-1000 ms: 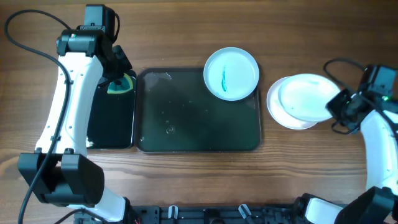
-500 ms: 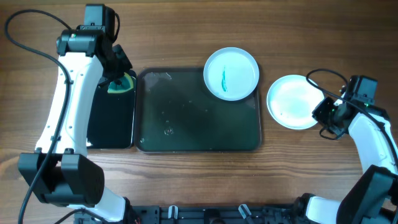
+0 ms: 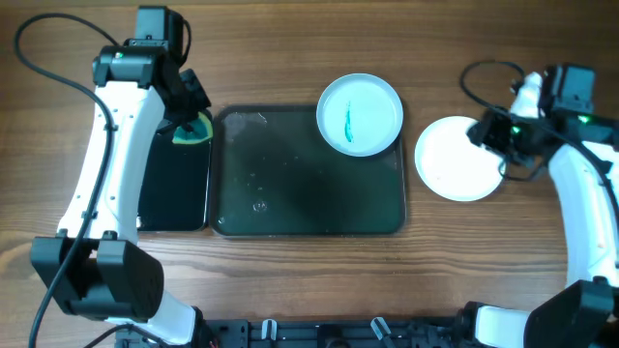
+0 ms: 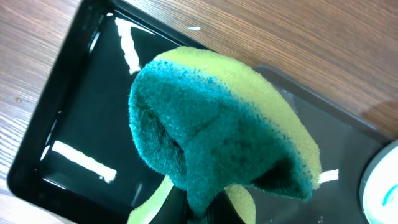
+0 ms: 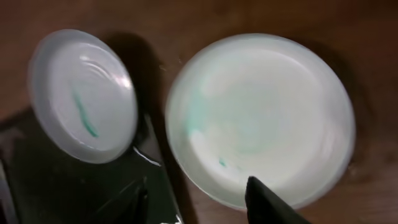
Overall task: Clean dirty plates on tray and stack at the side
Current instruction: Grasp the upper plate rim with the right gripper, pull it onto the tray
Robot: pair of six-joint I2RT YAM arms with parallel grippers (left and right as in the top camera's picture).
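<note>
Your left gripper (image 3: pixel 187 116) grasps the sponge (image 3: pixel 191 133) at the narrow tray's (image 3: pixel 174 193) 12 o'clock end; the streaked plate (image 3: pixel 360 114) overlaps the big tray's (image 3: pixel 290 184) 1 o'clock corner. Left wrist: sponge (image 4: pixel 217 130) clenched. Right wrist: your right gripper (image 5: pixel 202 202) hangs spread, empty, at the white plate's (image 5: pixel 261 112) 6 o'clock.

The left arm (image 3: pixel 97 164) rises from its base at the near left edge and bends inward at the wrist. The left gripper (image 3: pixel 191 124) points down with its fingers clamped on a sponge (image 4: pixel 217 130). The right arm (image 3: pixel 585 208) reaches forward on the right side. The right gripper (image 3: pixel 482 132) points leftward, its fingers (image 5: pixel 264 196) spread apart.
</note>
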